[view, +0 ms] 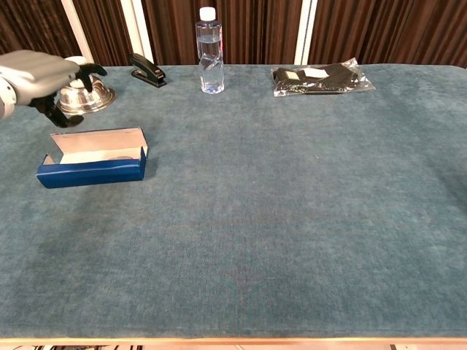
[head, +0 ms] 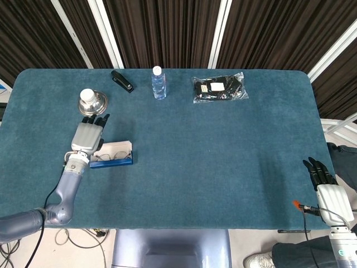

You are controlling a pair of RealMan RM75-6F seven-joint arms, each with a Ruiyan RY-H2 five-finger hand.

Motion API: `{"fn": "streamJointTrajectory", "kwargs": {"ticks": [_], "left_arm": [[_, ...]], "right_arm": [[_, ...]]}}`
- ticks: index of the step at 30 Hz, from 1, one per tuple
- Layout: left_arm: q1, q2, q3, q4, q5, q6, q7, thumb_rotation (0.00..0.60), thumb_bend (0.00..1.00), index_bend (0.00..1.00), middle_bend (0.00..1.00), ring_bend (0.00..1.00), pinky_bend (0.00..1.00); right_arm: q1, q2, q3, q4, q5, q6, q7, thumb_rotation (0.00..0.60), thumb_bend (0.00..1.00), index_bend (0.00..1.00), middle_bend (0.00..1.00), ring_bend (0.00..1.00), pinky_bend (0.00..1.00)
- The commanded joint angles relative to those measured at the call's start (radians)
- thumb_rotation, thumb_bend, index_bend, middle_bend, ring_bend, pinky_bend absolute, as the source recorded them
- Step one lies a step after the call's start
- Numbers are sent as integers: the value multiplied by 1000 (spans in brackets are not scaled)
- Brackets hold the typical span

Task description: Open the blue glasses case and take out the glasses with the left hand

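The blue glasses case lies open near the table's left side, its lid tipped back to show a white lining. In the head view the glasses lie inside it; the chest view hides them behind the case's front wall. My left hand hovers above and behind the case's left end, fingers apart, holding nothing; in the chest view this left hand is raised clear of the lid. My right hand rests off the table's right front corner with fingers extended and nothing in it.
Behind the left hand a white jar stands on an upturned steel bowl. A black stapler, a water bottle and a clear bag of black items line the far edge.
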Motion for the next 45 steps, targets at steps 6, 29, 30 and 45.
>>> {"fn": "streamJointTrajectory", "kwargs": {"ticks": [6,29,30,45], "left_arm": [[32,67,5,-85,15,0,-20,600,359,70,217,105,198],[168,333,149,-455,237,50,-63,600,248,55,593,552,664],[170,337,153,-459,237,46,-61,600,248,60,639,597,708],[163,306,178,-419,122,-79,-51,600,285,133,862,805,899]], "right_arm": [[0,1,0,-1,-1,-1,0,600,50,0,0,0,225],[-4,-1,-6,2,-13,9,-6,600,51,0,0,0,225],[-4,-1,-6,2,-13,9,-6,600,51,0,0,0,225],[-4,0,-5,1,-11,7,-3,600,51,0,0,0,225]]}}
